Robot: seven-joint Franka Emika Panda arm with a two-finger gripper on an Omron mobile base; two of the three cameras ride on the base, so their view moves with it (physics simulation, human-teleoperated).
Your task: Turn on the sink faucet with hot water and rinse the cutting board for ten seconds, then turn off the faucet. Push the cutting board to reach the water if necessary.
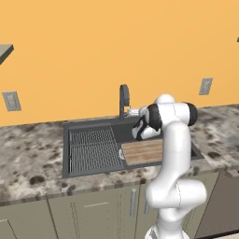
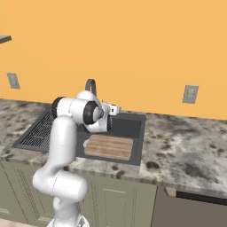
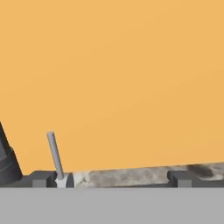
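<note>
Pincer (image 3: 111, 178): jaws spread wide, nothing between them, aimed at the orange wall over the back edge of the counter (image 1: 32, 154).
Pincer in the base views: at the end of the white wrist (image 2: 114, 109), just right of the faucet, above the back of the sink (image 1: 66, 140).
Lever handle (image 3: 54, 154): thin grey rod, standing nearly upright, tipped slightly toward 11 o'clock; seen from the hand at about 9 o'clock of the pincer's centre, just inside the left fingertip.
Sink faucet (image 1: 123, 100): tall arched spout at the back rim; dark base at far 9 o'clock in the hand view.
Key relation: lever off to the left of the jaw gap, not centred; likely calls for a sideways shift toward 9 o'clock before pushing.
Water: none running, faucet judged not yet on.
Cutting board (image 2: 109, 146): flat in the right part of the basin, long axis across the sink, front-right of the spout.
Drying rack (image 1: 91, 148): left part of the basin.
</note>
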